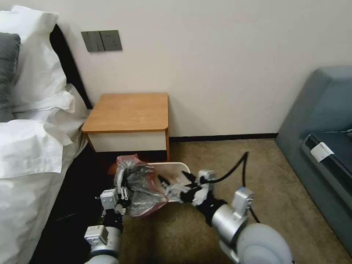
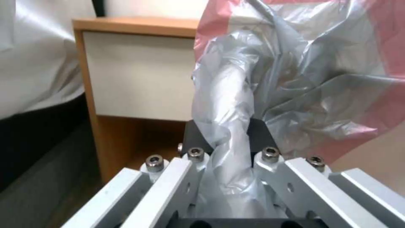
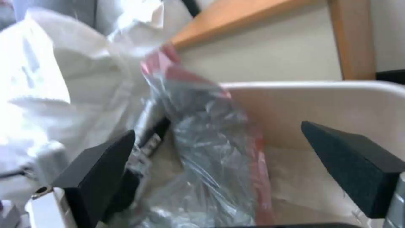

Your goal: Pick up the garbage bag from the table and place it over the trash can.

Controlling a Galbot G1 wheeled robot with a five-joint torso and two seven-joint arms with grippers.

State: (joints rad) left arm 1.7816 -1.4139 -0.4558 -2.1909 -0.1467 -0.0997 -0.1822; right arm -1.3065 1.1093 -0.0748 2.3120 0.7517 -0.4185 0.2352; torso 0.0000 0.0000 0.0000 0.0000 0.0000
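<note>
Clearly, left pincer (image 1: 124, 193) pinches the garbage bag (image 1: 141, 187) over the trash can (image 1: 176, 170); right pincer (image 1: 175, 180) spread.

Both arms reach forward and low, wrists angled toward each other. The left gripper (image 1: 124, 187) is clamped tight, its fingers (image 2: 253, 133) pinching a fold of plastic. The right gripper (image 1: 176, 179) has its jaws spread wide.

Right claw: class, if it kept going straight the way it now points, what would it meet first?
Most likely the garbage bag, hanging crumpled between the open fingers of the right claw. Behind the bag lies the inner wall of the trash can; depth is hard to judge.
</note>
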